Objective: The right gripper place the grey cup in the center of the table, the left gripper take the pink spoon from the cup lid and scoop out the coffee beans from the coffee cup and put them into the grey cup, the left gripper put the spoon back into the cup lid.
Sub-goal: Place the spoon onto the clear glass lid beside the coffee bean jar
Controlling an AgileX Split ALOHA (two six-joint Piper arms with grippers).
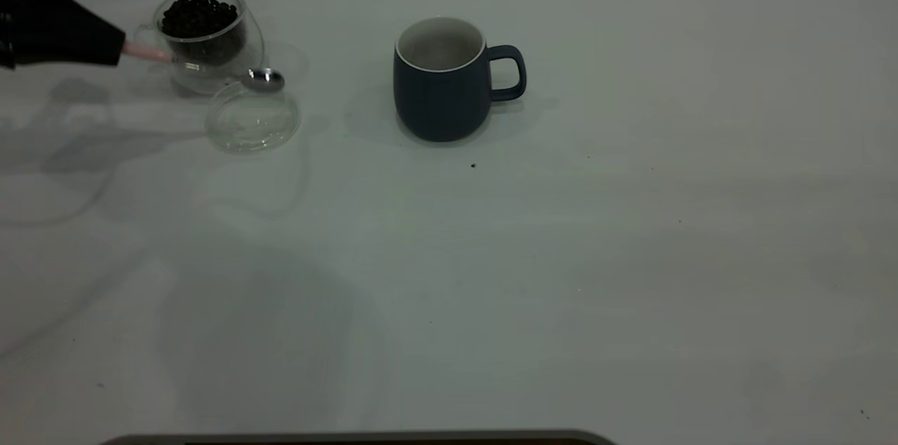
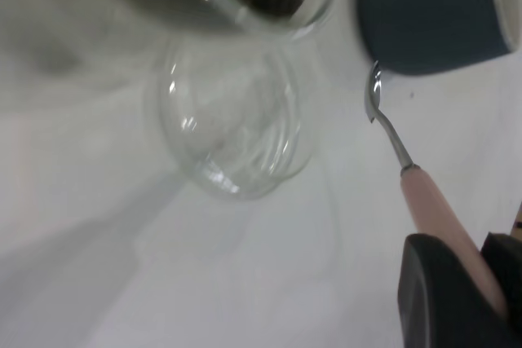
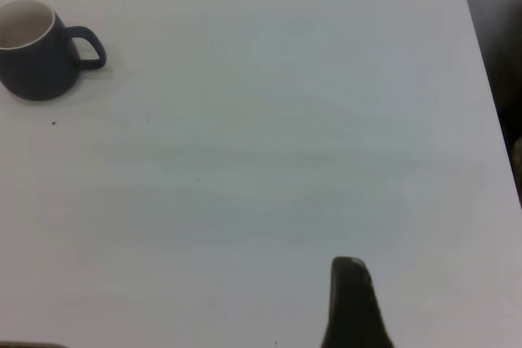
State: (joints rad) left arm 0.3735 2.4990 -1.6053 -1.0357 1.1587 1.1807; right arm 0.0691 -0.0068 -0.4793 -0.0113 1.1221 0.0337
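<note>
Now, the scene as it stood, item by item.

Left gripper: the left gripper [image 1: 116, 48] sat at the counter's far left edge in the exterior view, clamped on the pale handle of the pink spoon [image 1: 210, 64].
Spoon axis: the spoon ran lengthwise away from the gripper, handle in the jaws, silver bowl out at the free end, hanging above the far rim of the cup lid [image 1: 252, 118] and clear of it.
Coffee cup: the coffee cup [image 1: 208, 36] stood just behind the spoon's neck, heaped with coffee beans [image 1: 198, 15]; the lid lay flat just in front of it.
Key relation: the beans lay beside the spoon's shaft, not ahead of its bowl, so by this judgement the bowl needed lowering onto the glass lid.
Grey cup: the grey cup [image 1: 442, 83] stood upright mid-counter, handle turned away from the left arm, its white inside looking empty.
Right gripper: only one dark finger [image 3: 352, 303] showed in the right wrist view, well apart from the grey cup; its state could not be told.
Nearer arm: the left.
Counter: the counter [image 1: 561, 276] carried a few dark specks.
</note>
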